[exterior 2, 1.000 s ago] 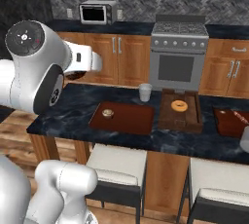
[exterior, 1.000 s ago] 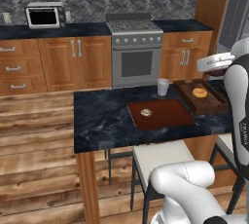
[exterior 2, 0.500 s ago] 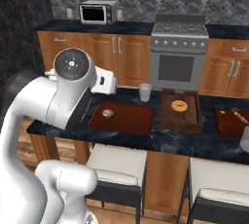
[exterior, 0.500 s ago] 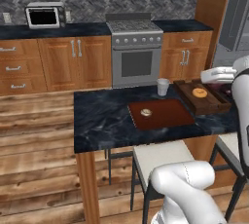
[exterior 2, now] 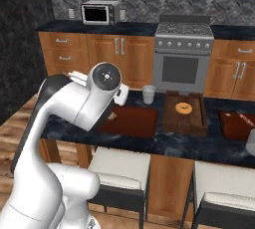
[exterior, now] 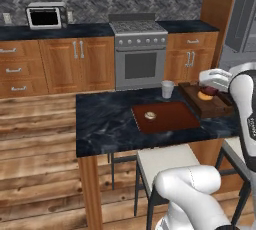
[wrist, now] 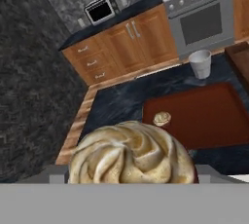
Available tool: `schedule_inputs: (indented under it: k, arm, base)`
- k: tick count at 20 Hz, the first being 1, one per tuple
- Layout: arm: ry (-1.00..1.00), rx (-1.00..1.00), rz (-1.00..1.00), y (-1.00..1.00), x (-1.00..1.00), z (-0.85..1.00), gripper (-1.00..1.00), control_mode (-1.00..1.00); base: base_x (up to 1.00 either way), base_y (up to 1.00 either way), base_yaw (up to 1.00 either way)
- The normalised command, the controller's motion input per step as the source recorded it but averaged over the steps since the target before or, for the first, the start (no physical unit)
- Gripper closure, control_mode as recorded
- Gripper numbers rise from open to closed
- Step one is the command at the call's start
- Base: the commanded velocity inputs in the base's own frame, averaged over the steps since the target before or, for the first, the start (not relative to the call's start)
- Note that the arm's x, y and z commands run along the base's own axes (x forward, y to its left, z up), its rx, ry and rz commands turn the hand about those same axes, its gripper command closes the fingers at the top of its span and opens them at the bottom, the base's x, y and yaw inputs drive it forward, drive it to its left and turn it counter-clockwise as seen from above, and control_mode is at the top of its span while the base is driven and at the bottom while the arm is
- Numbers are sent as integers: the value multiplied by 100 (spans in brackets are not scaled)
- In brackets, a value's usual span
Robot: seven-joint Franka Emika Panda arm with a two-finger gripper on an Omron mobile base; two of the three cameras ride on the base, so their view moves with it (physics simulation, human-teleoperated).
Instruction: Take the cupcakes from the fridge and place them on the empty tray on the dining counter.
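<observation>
A cupcake (wrist: 129, 156) with a swirled cream top sits large at the bottom of the hand view, and my gripper (exterior: 214, 81) is shut on it. In the left base view the gripper hangs over the right end of the dining counter (exterior: 105, 124), to the right of the tray (exterior: 172, 119). A second cupcake (exterior: 150, 115) rests on the tray's left part, also seen as the small cupcake (wrist: 162, 118) on the dark red tray (wrist: 209, 118) ahead of the hand. The grey fridge (exterior: 246, 19) stands at the far right.
A grey cup (exterior: 167, 89) stands just behind the tray. A wooden board with a donut (exterior 2: 184, 108) lies to its right, and another dark red tray (exterior 2: 238, 124) lies further right. White-seated stools (exterior: 165, 159) stand under the counter's near edge. My arm's wrist (exterior 2: 99, 93) covers the tray's left side.
The arm has swung in towards the dining counter, carrying the cupcake down and closer to the tray. The cupcake on the tray and the cup have not moved.
</observation>
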Motion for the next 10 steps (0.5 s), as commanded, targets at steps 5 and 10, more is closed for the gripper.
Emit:
schedule_inputs:
  k: [5, 10]
  arm:
    - [19, 0, 0, 0, 47, -15, 100, -100]
    - [1, -6, 0, 0, 19, -34, 100, -100]
  base:
    - [0, 0, 0]
    - [0, 0, 0]
